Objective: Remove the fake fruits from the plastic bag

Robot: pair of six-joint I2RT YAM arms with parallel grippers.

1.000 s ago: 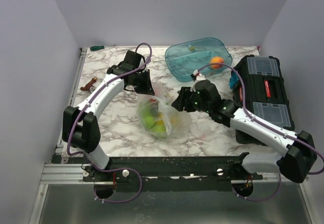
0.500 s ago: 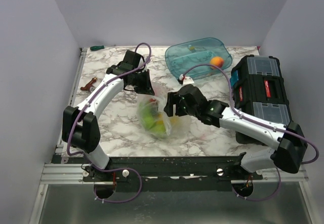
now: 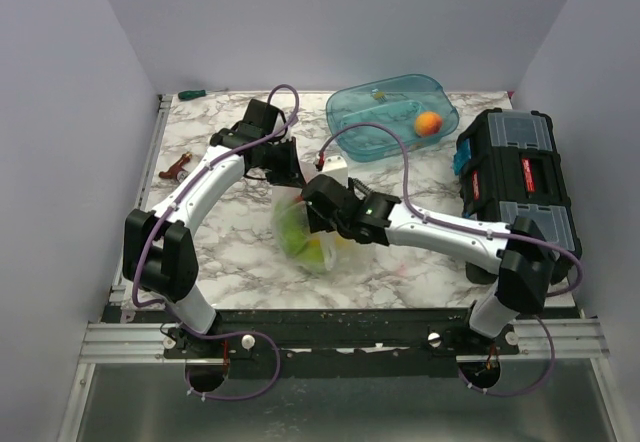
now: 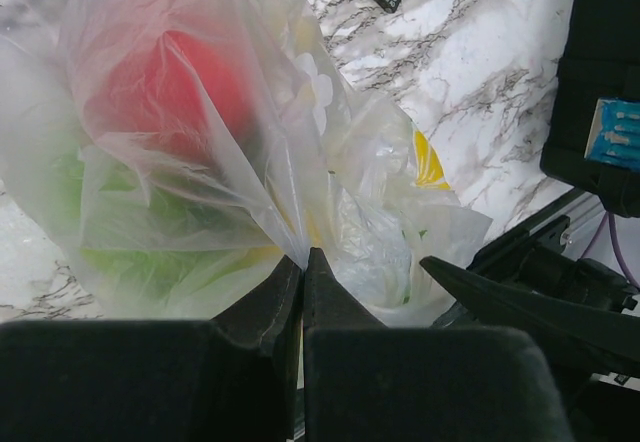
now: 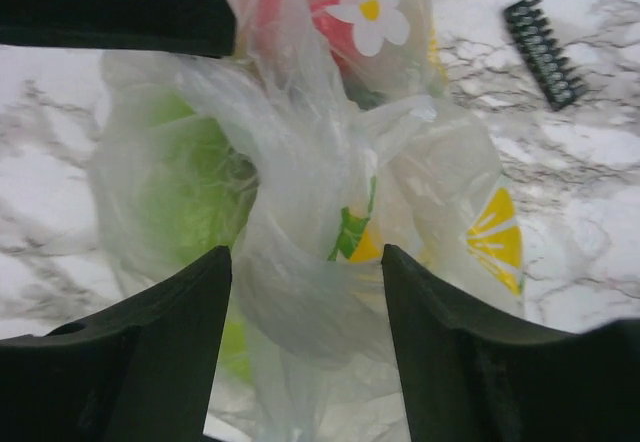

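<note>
With your left gripper [image 4: 303, 258] clamped shut on a fold of the plastic bag [image 4: 300, 152] lying on the table [image 3: 240, 252], fake fruits [image 4: 170, 72] inside it, steer the right gripper [image 5: 305, 262], jaws apart just over the bunched film, to pinch that film too.

One plastic bag [image 3: 296, 228], one tub [image 3: 362, 112], one toolbox [image 3: 520, 177], one orange ball [image 3: 428, 122].
</note>
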